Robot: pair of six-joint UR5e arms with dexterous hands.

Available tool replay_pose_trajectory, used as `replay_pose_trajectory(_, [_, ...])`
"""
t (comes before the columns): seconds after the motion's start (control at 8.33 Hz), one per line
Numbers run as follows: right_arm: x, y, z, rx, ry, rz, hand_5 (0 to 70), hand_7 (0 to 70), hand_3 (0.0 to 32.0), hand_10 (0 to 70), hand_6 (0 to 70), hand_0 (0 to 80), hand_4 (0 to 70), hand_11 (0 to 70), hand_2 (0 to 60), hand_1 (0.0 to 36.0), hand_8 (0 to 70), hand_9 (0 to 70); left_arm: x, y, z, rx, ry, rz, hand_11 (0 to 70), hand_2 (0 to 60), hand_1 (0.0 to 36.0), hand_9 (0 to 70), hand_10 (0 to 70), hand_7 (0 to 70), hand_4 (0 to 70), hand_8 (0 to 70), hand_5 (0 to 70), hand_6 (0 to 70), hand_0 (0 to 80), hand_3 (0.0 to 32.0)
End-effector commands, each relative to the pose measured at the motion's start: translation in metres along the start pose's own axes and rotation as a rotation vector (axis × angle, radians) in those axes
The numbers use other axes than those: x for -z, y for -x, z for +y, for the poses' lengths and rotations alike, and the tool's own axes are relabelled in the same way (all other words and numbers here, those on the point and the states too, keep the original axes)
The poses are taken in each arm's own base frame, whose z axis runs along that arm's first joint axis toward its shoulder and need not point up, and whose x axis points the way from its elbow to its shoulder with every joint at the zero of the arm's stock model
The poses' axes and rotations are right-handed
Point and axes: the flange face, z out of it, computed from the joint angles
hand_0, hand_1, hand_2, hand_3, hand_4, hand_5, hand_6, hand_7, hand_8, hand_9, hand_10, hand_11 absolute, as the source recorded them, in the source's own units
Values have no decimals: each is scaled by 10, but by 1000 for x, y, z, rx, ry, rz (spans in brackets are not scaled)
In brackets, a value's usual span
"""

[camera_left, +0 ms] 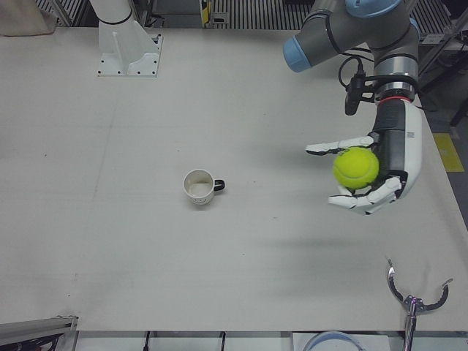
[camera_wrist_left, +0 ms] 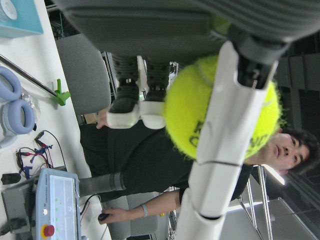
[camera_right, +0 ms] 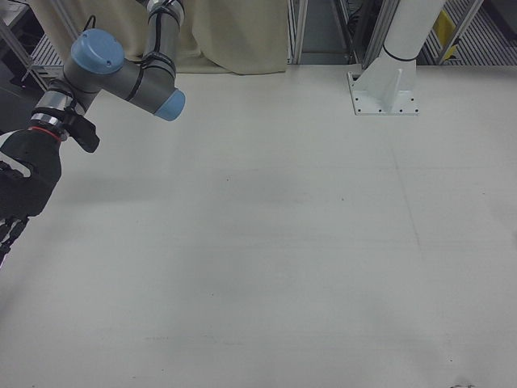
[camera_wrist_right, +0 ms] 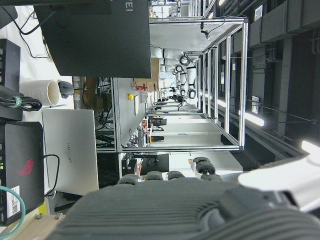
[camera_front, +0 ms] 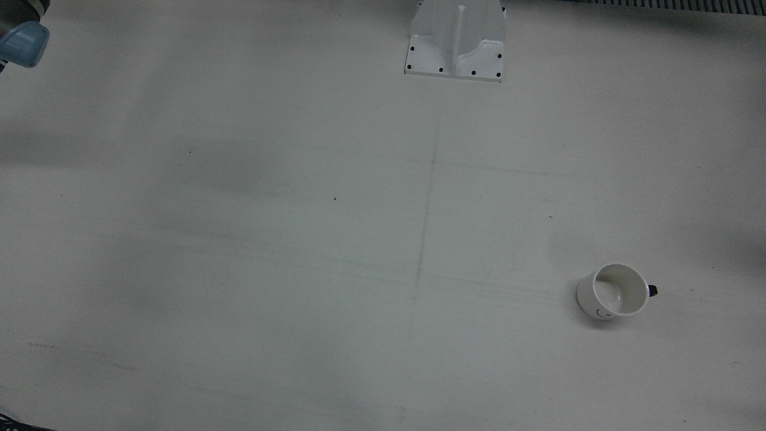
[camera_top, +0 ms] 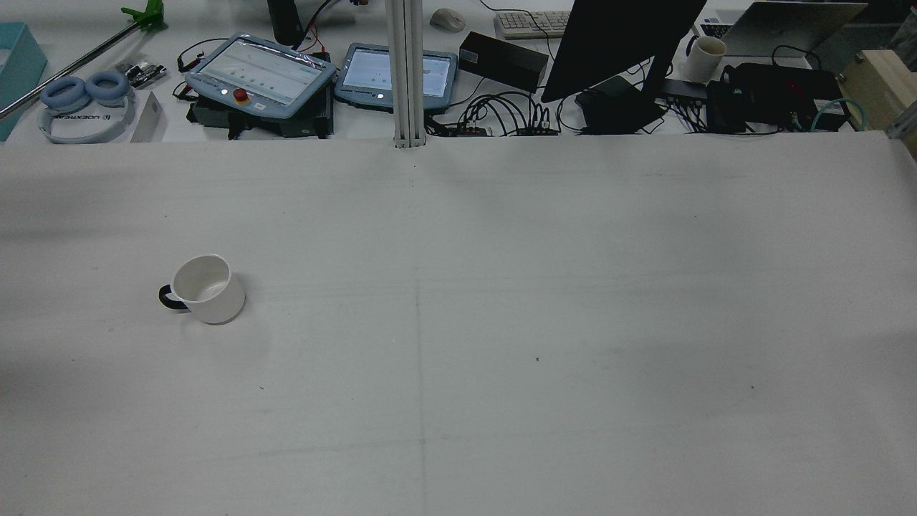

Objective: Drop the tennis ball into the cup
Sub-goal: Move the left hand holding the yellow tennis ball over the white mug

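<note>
The white cup [camera_left: 199, 187] stands upright and empty on the table [camera_left: 146, 263], a small dark curved mark on its side, no readable words; the headphones [camera_top: 84, 107] read "UOCKREAM", roughly. The left hand [camera_left: 380, 172] is clamped on the tennis ball [camera_left: 356, 167], raised well apart from the cup; the ball's dark lettering is illegible. The right hand [camera_right: 23, 187] hangs at the table's edge; whether its fingers are apart I cannot tell.

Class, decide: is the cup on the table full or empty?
Empty: the cup stands upright with a bare white inside; the tennis ball sits in the left hand.
</note>
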Motion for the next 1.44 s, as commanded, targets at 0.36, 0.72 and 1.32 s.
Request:
replay_pose_trajectory(0.36, [0, -1, -1, -1, -3, 1, 0, 0, 0, 0, 0, 0, 0, 0, 0, 0, 0, 0, -52, 184, 125, 36, 210, -308, 562, 52, 174, 700, 396, 700, 420, 514, 165, 578, 575, 0])
replay_pose_trajectory(0.72, [0, -1, -2, -1, -5, 1, 0, 0, 0, 0, 0, 0, 0, 0, 0, 0, 0, 0, -47, 236, 136, 5, 254, -385, 533, 114, 129, 700, 375, 700, 388, 514, 179, 697, 522, 0])
replay_pose_trajectory(1.32, [0, -1, -1, -1, -3, 1, 0, 0, 0, 0, 0, 0, 0, 0, 0, 0, 0, 0, -45, 262, 147, -26, 288, -414, 369, 234, 109, 591, 251, 700, 337, 431, 164, 700, 474, 0])
